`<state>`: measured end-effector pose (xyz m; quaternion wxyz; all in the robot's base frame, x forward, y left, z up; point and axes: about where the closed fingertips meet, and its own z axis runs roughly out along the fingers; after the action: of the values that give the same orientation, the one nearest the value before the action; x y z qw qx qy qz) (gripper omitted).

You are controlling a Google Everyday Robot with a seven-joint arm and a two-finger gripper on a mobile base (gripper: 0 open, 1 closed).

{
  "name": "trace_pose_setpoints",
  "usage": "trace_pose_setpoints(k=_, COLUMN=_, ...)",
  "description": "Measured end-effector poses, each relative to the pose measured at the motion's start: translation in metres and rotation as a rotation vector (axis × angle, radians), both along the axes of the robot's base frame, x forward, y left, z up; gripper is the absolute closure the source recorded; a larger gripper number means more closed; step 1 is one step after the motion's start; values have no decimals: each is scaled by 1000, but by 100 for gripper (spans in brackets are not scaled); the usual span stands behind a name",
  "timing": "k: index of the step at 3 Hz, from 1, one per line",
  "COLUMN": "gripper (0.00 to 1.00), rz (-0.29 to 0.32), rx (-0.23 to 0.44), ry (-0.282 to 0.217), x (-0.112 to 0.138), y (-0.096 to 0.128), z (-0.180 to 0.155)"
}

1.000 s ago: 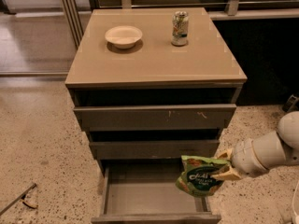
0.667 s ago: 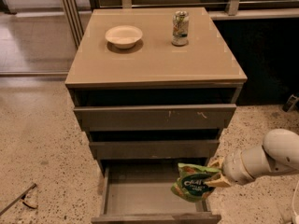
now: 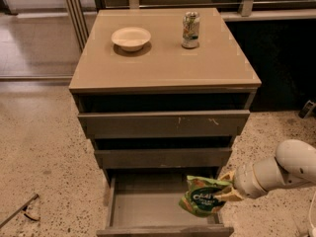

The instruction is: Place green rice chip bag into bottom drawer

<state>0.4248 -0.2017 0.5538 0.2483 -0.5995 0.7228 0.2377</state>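
Note:
The green rice chip bag is a crinkly green pouch with white lettering. My gripper is shut on its right edge and holds it over the right side of the open bottom drawer. The white arm comes in from the right. The bottom drawer is pulled out, a shallow grey tray under the middle drawer and the scratched top drawer, which are both pushed in. The bag hangs low, near the drawer's right wall; I cannot tell whether it touches the floor of the drawer.
A cream bowl and a small drink can stand on the beige cabinet top. Speckled floor lies all around. A dark metal tool lies on the floor at the lower left. A dark wall with a railing is behind.
My gripper has moved left and down with the bag, from beside the drawer's right edge to over its right side.

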Motion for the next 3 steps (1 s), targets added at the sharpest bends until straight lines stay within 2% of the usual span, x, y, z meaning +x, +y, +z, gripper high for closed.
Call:
trace_pose_setpoints(k=1, gripper=100, rz=27, rx=-43, ry=-36, x=18, y=-13, z=-36)
trace_pose_setpoints(k=2, gripper=100, rz=48, rx=-74, ry=-69, x=49, y=-25, z=-87)
trace_pose_setpoints(k=3, gripper=100, rz=61, rx=-75, ry=-65, x=79, y=-26, z=-142)
